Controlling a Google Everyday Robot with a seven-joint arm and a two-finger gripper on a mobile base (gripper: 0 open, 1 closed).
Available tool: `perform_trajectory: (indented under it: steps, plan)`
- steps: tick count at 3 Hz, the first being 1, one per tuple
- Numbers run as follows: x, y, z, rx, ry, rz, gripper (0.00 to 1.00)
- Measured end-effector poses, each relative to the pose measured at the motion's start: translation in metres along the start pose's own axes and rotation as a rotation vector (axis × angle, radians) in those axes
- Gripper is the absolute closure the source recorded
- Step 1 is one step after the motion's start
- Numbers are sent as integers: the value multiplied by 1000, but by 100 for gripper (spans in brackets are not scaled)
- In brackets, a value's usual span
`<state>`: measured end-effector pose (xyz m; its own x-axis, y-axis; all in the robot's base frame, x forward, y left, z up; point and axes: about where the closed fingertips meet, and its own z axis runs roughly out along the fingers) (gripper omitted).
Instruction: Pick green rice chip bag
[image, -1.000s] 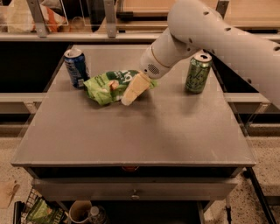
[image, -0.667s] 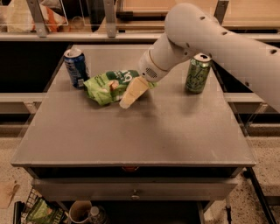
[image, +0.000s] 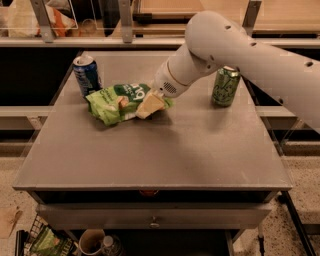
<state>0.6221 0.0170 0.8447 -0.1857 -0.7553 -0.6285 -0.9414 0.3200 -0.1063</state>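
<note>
The green rice chip bag (image: 114, 104) lies crumpled on the back left part of the table (image: 165, 155), just beside the blue can (image: 86, 74) and well apart from the green soda can (image: 224, 86) on the right. The gripper (image: 147, 106) sits low at the bag's right end, its pale tip overlapping the foil. The white arm (image: 235, 50) reaches in from the right across the far side of the table. Whether the gripper is spread, narrow or closed on the foil cannot be told from this view, because the tip reads as one pale wedge against the bag.

The main risk appears to be a thin hold. The gripper meets the bag at its end rather than over its middle, so a closure here likely catches only a fold of slippery foil. The bag could then slide out or hang lopsided once lifted. A crumpled, air-filled bag also gives under pressure, so it may squash and shift instead of being pinned. If the gripper pushes sideways before it has a hold, the light bag probably skids left into the blue can, which stands close enough to be nudged or tipped. The green soda can seems safe from the gripper, though the arm passes close by its top in this view
</note>
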Motion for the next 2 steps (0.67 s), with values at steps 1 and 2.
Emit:
perform_trajectory:
  steps: [1,2]
  plan:
    - [-1,3,-1,0,-6,-3,64]
    - [-1,2,-6,15,-18,0,87]
